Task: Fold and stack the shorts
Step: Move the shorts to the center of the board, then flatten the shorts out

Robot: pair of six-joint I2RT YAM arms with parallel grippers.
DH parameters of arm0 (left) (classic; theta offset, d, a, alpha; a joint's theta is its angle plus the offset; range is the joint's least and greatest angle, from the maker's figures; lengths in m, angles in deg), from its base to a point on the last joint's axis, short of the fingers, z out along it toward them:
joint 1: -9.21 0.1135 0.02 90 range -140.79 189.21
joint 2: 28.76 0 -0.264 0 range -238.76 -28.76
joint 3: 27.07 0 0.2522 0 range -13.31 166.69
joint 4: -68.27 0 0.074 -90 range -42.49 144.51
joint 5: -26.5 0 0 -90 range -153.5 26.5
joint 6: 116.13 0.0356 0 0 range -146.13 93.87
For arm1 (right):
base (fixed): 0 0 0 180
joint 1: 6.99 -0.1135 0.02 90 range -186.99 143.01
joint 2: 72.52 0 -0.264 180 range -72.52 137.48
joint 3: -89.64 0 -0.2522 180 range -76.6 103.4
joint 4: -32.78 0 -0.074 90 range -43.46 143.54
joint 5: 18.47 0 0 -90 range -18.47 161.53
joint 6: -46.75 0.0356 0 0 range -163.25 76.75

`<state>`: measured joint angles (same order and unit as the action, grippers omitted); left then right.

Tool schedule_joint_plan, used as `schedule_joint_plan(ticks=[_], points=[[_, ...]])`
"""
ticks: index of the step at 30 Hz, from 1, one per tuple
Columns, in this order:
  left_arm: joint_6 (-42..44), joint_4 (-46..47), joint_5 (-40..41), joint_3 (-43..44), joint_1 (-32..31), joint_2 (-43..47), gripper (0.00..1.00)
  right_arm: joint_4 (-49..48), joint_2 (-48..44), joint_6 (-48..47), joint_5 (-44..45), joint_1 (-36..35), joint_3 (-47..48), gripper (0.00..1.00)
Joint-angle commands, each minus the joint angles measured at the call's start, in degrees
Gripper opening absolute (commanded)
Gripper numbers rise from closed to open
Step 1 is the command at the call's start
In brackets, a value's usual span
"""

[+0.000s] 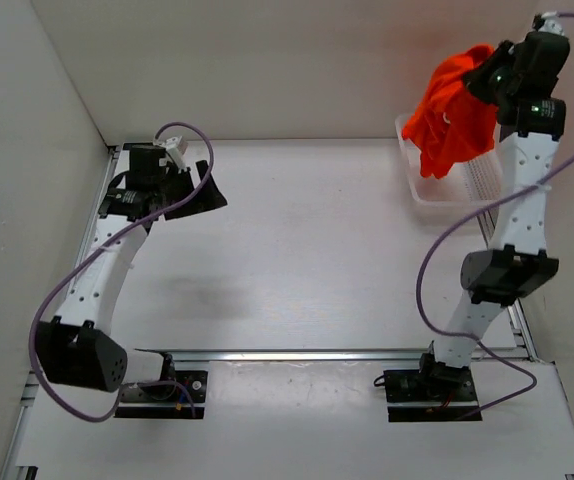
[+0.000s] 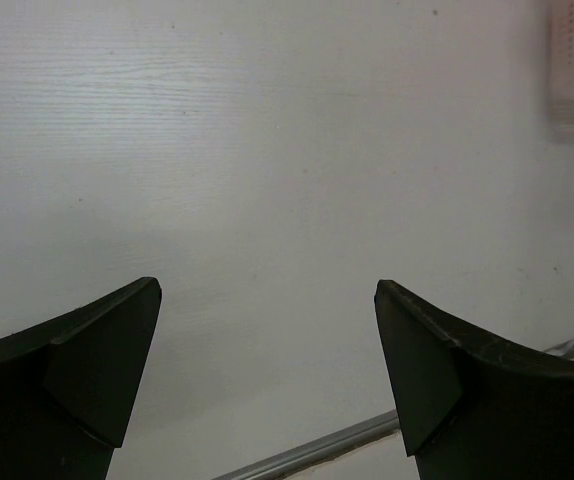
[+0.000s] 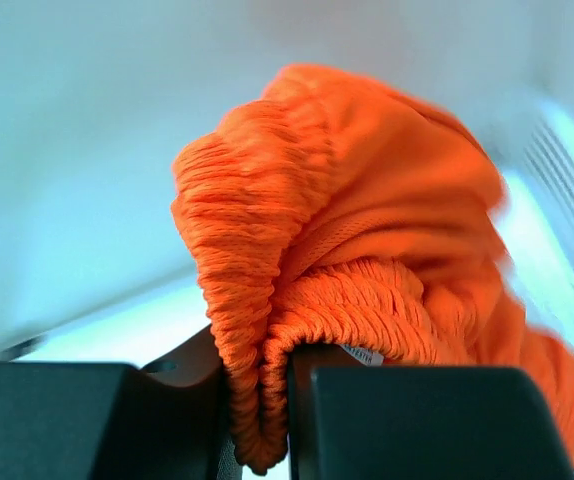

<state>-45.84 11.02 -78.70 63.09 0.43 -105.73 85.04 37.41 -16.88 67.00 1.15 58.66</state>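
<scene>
Shorts (image 1: pixel 454 115) first, says the second desk: "Where are they?"

"Up in the air at the far right, hanging in a bunch over the white mesh basket (image 1: pixel 437 192), not on the table (image 1: pixel 307 260). My right jaws have them by the gathered waistband (image 3: pixel 237 260). On the right wrist camera the elastic is pinched in the narrow gap between the two jaws, which are nearly closed on it."

"Which way does the cloth lie from that grip?"

"Downward, and a little toward the left arm's side. The jaws are at the top of the bundle, so its long axis runs down from them and the loose end hangs toward the basket (I can't tell from above whether it clears the rim)."

"And the left side?"

"The left jaws are spread as wide as they go with nothing between them. The left wrist camera shows only bare table under them. The left arm (image 1: pixel 107 260) is at the far left, well apart from the shorts, so the right arm (image 1: pixel 517 200) is clearly the nearer one. My reading is that the cloth must go to the middle of the table and be laid out before any fold. The left jaws can only help once it comes over to their side."
</scene>
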Motion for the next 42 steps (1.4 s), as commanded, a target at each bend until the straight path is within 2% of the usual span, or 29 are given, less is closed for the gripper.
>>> schedule_joint_plan(ticks=[1, 5, 8, 13, 14, 15, 16, 17, 18, 20, 21, 22, 24, 25, 28, 30, 31, 32, 34, 35, 39, 42], points=[[-2.00, 0.24, 1.31, -0.38, 0.51, 6.21, 1.00, -1.24, -6.47, -2.55, -8.98, -5.93, 2.90, 0.00], [-3.05, -2.65, 1.92, -0.38, 3.76, 9.11, 1.00, -0.63, -13.05, -3.87, -10.58, -14.19, 0.45, 0.00], [-3.06, -4.85, 3.15, 0.85, 5.35, 10.43, 1.00, -0.62, -17.80, -4.66, -9.35, -22.79, -7.62, 0.00], [-3.06, -6.53, 3.16, 2.09, 7.02, 10.96, 1.00, -1.50, -21.16, -5.98, -4.26, -30.89, -30.90, 0.00], [-3.06, -7.13, 3.16, 2.09, 7.02, 10.96, 1.00, -1.50, -19.94, -5.98, -4.25, -32.38, -33.55, 0.08], [-3.06, -7.14, 1.59, 2.09, 7.02, 10.44, 1.00, -0.45, -18.89, -5.98, -5.21, -32.40, -35.23, 0.52], [-2.54, -7.14, 0.97, 1.56, 7.02, 10.44, 1.00, 2.86, -17.13, -6.50, -7.22, -32.92, -36.11, 0.61], [-1.92, -7.66, -0.34, 1.56, 7.02, 10.44, 1.00, 3.94, -17.12, -6.51, -7.24, -32.93, -37.34, 0.64], [-1.92, -7.67, -0.36, 0.95, 7.02, 9.91, 1.00, 3.95, -18.07, -5.99, -6.55, -32.93, -40.92, 0.74], [-1.39, -7.67, 0.43, 0.33, 4.31, 9.91, 1.00, 2.47, -23.86, -5.45, -2.44, -32.23, -46.03, 0.85], [-1.39, -7.67, 0.96, -0.54, 3.25, 9.39, 1.00, 1.85, -26.06, -4.58, -1.54, -31.61, -48.66, 0.86], [-1.39, -7.67, 0.96, -1.16, 2.37, 8.25, 1.00, 1.84, -29.82, -3.53, -1.53, -30.91, -53.74, 0.83], [-3.57, -6.36, 0.35, -3.70, -1.32, 6.06, 1.00, 1.23, -33.79, -2.74, -2.05, -28.98, -58.68, 0.68], [-4.37, -5.65, 0.35, -4.85, -2.90, 5.26, 1.00, 0.62, -34.69, -2.73, -2.58, -28.97, -63.06, 0.63], [-7.88, -4.24, 4.54, -9.42, -8.53, 2.27, 1.00, 0.61, -35.92, -0.71, -5.30, -28.97, -68.27, 0.48], [-10.25, -1.97, 5.88, -13.36, -9.94, -0.98, 0.99, -1.49, -36.53, 0.69, -7.58, -28.97, -72.67, 0.48], [-11.05, -1.00, 5.89, -14.78, -9.95, -1.77, 0.99, -1.50, -36.54, 0.70, -7.59, -29.93, -73.64, 0.51], [-11.75, -0.03, 6.41, -16.09, -9.95, -3.35, 0.97, -2.20, -36.54, 0.70, -6.90, -31.77, -74.17, 0.71], [-13.94, 1.20, 7.03, -17.42, -9.24, -4.85, 0.97, -2.20, -33.92, 0.00, -4.35, -34.67, -74.18, 0.86], [-13.96, 2.69, 6.24, -17.43, -8.63, -6.25, 0.96, -1.59, -32.77, 0.00, -2.08, -35.38, -73.39, 0.89], [-13.96, 3.32, 5.71, -12.25, -8.63, -11.60, 0.96, -1.59, -26.97, -2.72, 2.94, -38.98, -68.92, 0.91], [-12.12, 3.32, 3.96, -10.40, -9.15, -17.83, 0.98, -2.29, -18.82, -6.23, 7.08, -41.09, -64.45, 0.91]])
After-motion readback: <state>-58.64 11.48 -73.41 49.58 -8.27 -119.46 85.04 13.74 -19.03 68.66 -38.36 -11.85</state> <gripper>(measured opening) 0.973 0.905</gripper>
